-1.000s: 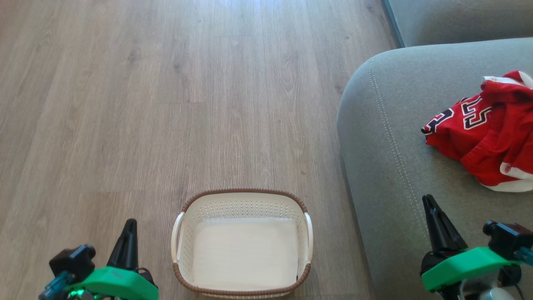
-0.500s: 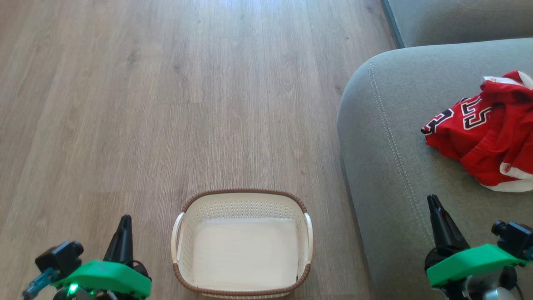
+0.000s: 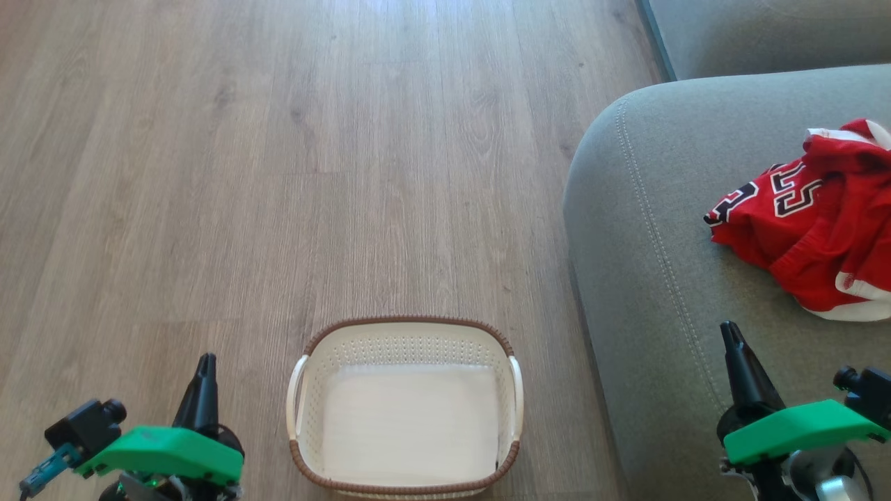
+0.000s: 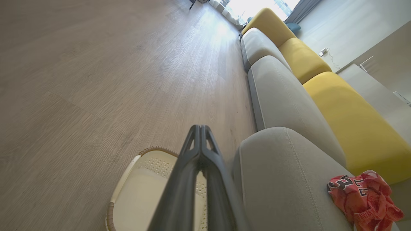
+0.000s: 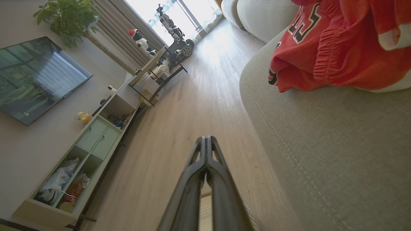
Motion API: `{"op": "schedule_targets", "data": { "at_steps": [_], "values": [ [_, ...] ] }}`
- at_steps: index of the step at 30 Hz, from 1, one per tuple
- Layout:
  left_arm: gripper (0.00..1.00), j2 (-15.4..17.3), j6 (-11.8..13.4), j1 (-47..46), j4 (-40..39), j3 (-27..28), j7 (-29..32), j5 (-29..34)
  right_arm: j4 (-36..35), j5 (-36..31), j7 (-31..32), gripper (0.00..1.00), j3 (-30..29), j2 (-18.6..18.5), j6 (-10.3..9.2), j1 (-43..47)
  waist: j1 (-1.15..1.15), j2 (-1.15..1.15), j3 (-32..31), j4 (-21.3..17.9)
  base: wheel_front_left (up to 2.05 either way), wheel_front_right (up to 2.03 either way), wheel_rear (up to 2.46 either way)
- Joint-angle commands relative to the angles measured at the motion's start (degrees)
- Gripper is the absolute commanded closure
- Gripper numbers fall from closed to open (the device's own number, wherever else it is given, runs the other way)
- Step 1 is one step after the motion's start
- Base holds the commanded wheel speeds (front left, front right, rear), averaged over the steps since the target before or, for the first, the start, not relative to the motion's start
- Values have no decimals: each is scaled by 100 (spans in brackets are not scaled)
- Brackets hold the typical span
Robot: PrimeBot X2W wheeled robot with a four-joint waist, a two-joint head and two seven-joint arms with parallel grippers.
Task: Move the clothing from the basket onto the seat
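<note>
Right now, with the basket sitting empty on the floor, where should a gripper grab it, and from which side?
Probably by a white side handle of the basket: the left handle bows out from the wall, leaving a gap for a finger. Come down from above on that side. The left gripper is nearest, but it is shut and would have to open first.

A: What stands on the wooden floor (image 3: 278, 174)?
B: The basket (image 3: 411, 320), upright, rim up. The seat (image 3: 654, 327) stands on the floor too, just right of the basket.
A: And on the seat?
B: The clothing (image 3: 814, 236), a crumpled red heap, right of the basket and farther back, well apart from it.
</note>
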Motion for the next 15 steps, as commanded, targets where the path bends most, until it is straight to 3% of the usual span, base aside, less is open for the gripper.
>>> {"op": "schedule_targets", "data": {
  "at_steps": [1, 15],
  "values": [
    [100, 6, -69, -301, -150, 172, 40, -146, -164, 164, 29, 100, -30, -11, 19, -325, 0, 0, -1, 0, 0, 0, 0],
    [100, -126, -220, -404, -95, 407, 268, -900, -82, 947, 240, 100, -154, 87, 24, -428, 0, 0, -9, 1, 0, 0, 0]
  ]
}}
